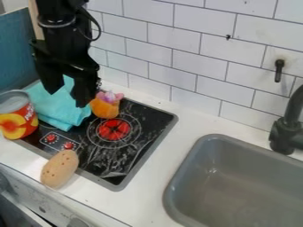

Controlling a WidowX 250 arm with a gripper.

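The black gripper (66,95) hangs at the upper left over the stove's back left part, its two fingers apart with nothing visible between them. Behind and below it a turquoise cloth (58,111) lies crumpled on the stove. Just right of the right finger sits an orange plush toy (105,107) with a pink and purple top; whether they touch I cannot tell. A can (17,116) with a red and yellow label stands at the left edge. A tan, potato-like object (60,169) with small dark spots lies across the stove's front edge.
The black stove top (133,144) has a red burner mark and two red knob marks. A grey sink (237,177) is set into the white counter at the right, with a black faucet (287,128) behind it. A white tiled wall (177,57) rises at the back.
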